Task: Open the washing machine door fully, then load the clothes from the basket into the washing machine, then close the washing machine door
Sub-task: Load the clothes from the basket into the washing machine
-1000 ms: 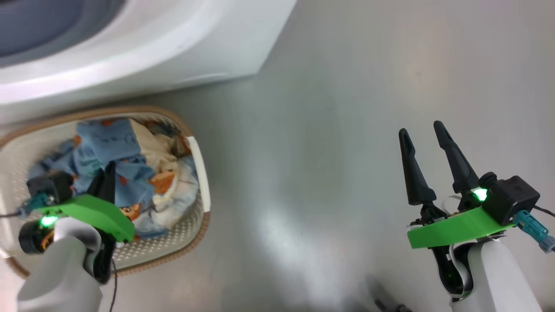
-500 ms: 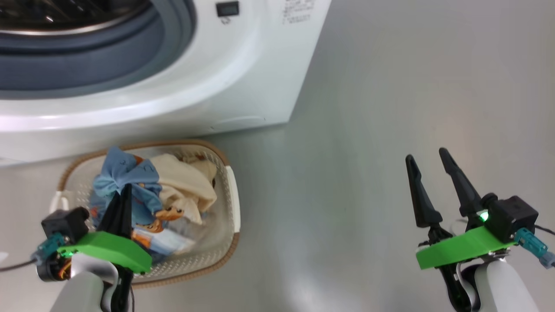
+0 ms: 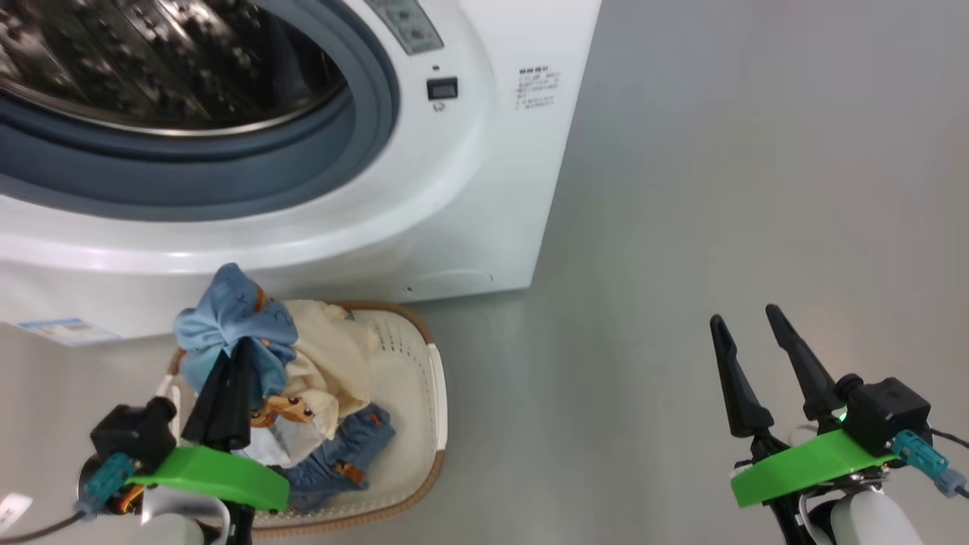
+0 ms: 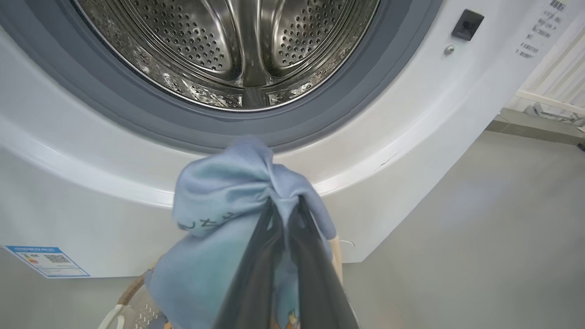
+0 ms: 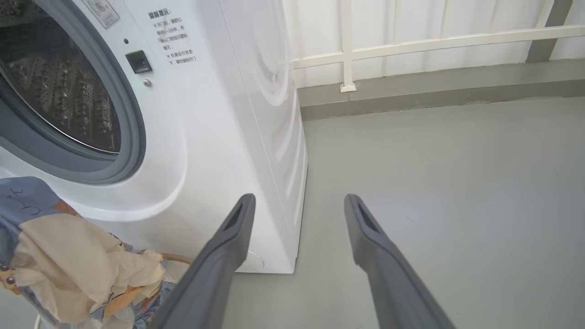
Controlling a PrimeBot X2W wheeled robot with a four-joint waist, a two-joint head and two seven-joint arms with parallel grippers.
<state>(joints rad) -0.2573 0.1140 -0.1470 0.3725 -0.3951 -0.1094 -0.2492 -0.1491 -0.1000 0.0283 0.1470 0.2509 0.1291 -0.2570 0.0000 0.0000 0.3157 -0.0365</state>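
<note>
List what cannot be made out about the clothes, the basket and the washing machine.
- Left gripper fingertips: left wrist view, buried in the clothes.
- Basket, left half: head view, covered by clothes and the left arm's green mount.
- Washing machine label print: head view, too small to read.
- Drum, upper part: head view, cut off by the top edge.

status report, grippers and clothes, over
Left gripper shut on the clothes; right gripper open, empty. Clothes hang over the basket, just below the washing machine drum. Path in looks clear.
</note>
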